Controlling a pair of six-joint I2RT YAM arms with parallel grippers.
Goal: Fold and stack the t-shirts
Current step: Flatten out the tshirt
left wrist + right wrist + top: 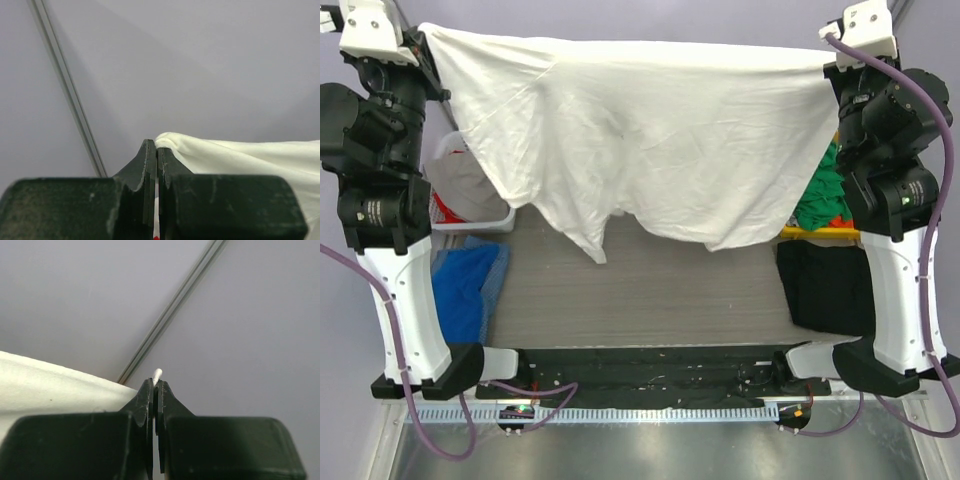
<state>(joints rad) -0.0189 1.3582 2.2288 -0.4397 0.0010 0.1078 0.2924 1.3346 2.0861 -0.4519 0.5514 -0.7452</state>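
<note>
Aloft, white t-shirt (pixel 640 130) stretched (corners pinched), partly hiding basket (pixel 480 222), green t-shirts (pixel 820 195).

Grey ribbed mat (pixel 650 290) covers the table, centre frame. White basket (pixel 480 222) at mid left, with grey cloth (pixel 460 185) inside and something red (pixel 440 208) at its lower left, too small to tell what. Blue cloth (pixel 460 290) lies just below the basket. Yellow bin edge (pixel 815 232) at mid right. White toothed strip (pixel 650 412) along the bottom, bare metal sheet (pixel 650 450) under it. Both wrist views show a plain grey wall (pixel 200 65) crossed by a diagonal rail (pixel 70 95).
</note>
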